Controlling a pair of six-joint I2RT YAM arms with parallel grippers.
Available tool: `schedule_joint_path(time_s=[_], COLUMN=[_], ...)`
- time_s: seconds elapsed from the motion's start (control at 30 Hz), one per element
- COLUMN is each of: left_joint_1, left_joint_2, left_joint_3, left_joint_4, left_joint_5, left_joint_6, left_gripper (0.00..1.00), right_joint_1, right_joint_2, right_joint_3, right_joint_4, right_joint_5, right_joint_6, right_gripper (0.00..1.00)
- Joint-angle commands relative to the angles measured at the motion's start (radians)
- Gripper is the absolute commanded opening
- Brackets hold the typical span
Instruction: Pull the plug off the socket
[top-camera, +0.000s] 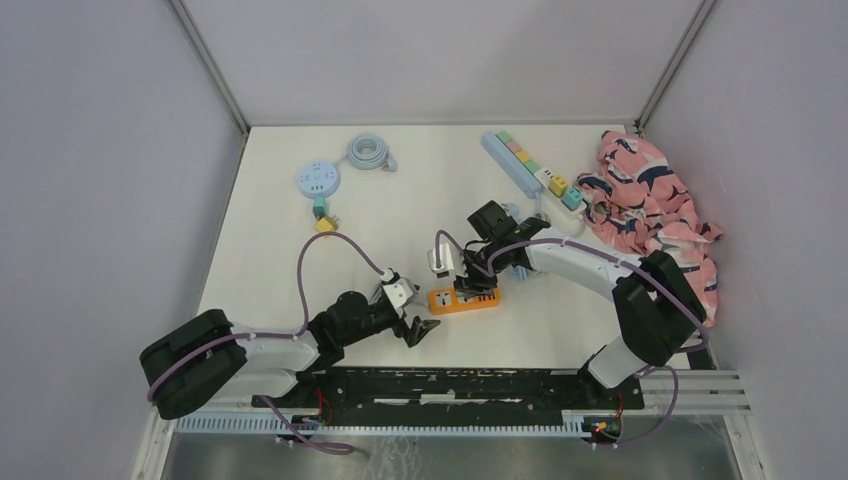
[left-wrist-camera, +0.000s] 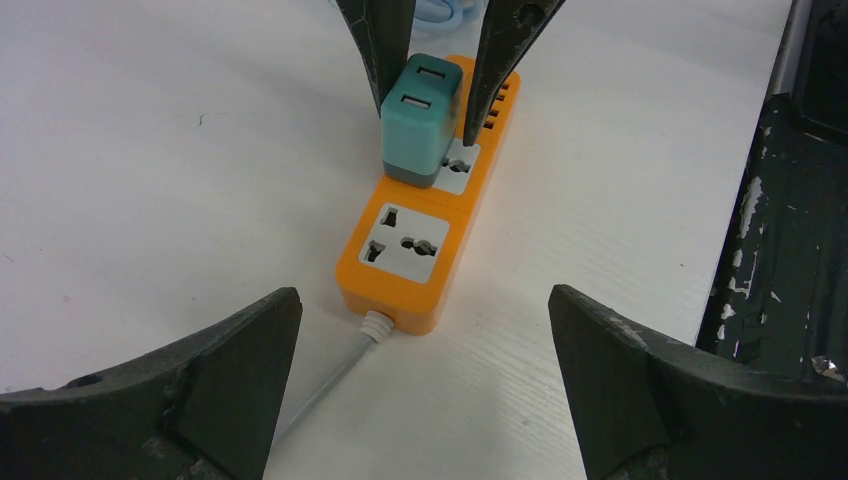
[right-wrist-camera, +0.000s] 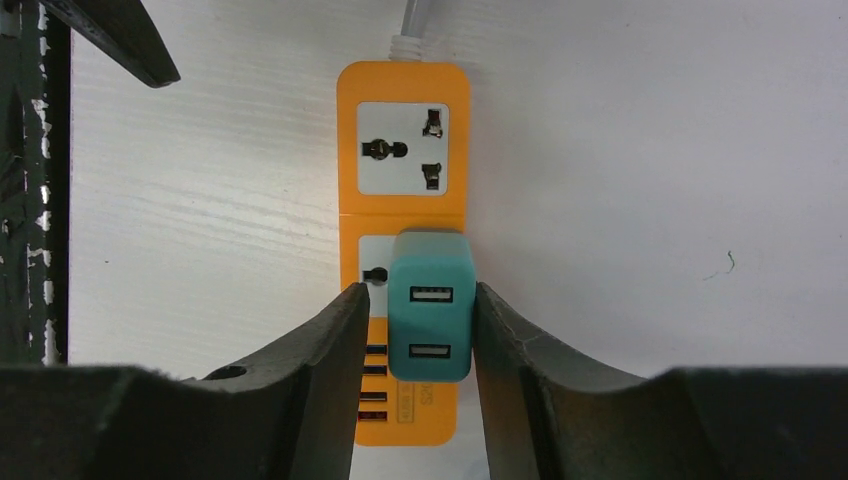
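Note:
An orange power strip (top-camera: 463, 299) lies on the white table, also seen in the left wrist view (left-wrist-camera: 410, 250) and the right wrist view (right-wrist-camera: 400, 150). A teal USB plug (right-wrist-camera: 431, 305) sits in its second socket (left-wrist-camera: 423, 120). My right gripper (right-wrist-camera: 420, 290) is over the strip (top-camera: 470, 283) with its jaws either side of the plug. One finger touches the plug, and a narrow gap shows at the other. My left gripper (left-wrist-camera: 422, 298) is open and empty, low over the table at the strip's cable end (top-camera: 420, 328).
A round pale blue socket (top-camera: 318, 180) with a coiled cable and a yellow plug (top-camera: 325, 223) lies at the back left. A long strip with coloured plugs (top-camera: 525, 165) and a pink patterned cloth (top-camera: 650, 200) lie at the back right. A black rail (top-camera: 450, 385) runs along the near edge.

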Motion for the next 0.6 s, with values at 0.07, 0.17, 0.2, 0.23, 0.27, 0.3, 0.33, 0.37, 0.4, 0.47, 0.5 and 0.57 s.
schedule_joint_path(time_s=[0.07,0.17,0.2,0.23,0.27,0.3,0.33,0.37,0.4,0.47,0.5,0.57], left_joint_1=[0.001,0.000,0.000,0.000,0.000,0.001,0.001,0.000,0.000,0.000,0.000,0.001], left_joint_2=[0.059,0.095,0.108,0.122,0.136,0.153,0.171,0.195,0.219,0.278,0.306,0.364], left_joint_3=[-0.009,-0.006,-0.006,-0.006,-0.006,-0.005,-0.004,-0.002,0.001,0.007,0.011,0.023], left_joint_4=[0.151,0.192,0.210,0.225,0.244,0.261,0.279,0.298,0.317,0.367,0.395,0.451], left_joint_5=[0.021,0.024,0.026,0.030,0.031,0.035,0.040,0.042,0.050,0.070,0.080,0.090], left_joint_6=[0.044,0.066,0.076,0.088,0.100,0.114,0.129,0.141,0.155,0.180,0.186,0.186], left_gripper=[1.00,1.00,1.00,1.00,1.00,1.00,1.00,1.00,1.00,1.00,1.00,1.00], right_joint_1=[0.013,0.012,0.012,0.013,0.014,0.012,0.011,0.011,0.011,0.010,0.010,0.008], right_joint_2=[0.004,-0.006,-0.012,-0.025,-0.035,-0.047,-0.057,-0.066,-0.073,-0.082,-0.084,-0.084], right_joint_3=[0.010,0.014,0.017,0.018,0.019,0.018,0.017,0.016,0.015,0.015,0.015,0.015], right_joint_4=[0.020,0.004,-0.006,-0.018,-0.030,-0.042,-0.055,-0.071,-0.081,-0.104,-0.116,-0.136], right_joint_5=[0.057,0.060,0.056,0.051,0.044,0.037,0.030,0.023,0.017,-0.002,-0.008,-0.018], right_joint_6=[-0.040,-0.057,-0.066,-0.077,-0.093,-0.107,-0.123,-0.136,-0.148,-0.175,-0.188,-0.208], right_gripper=[0.35,0.22,0.18,0.14,0.12,0.10,0.08,0.07,0.06,0.04,0.04,0.03])
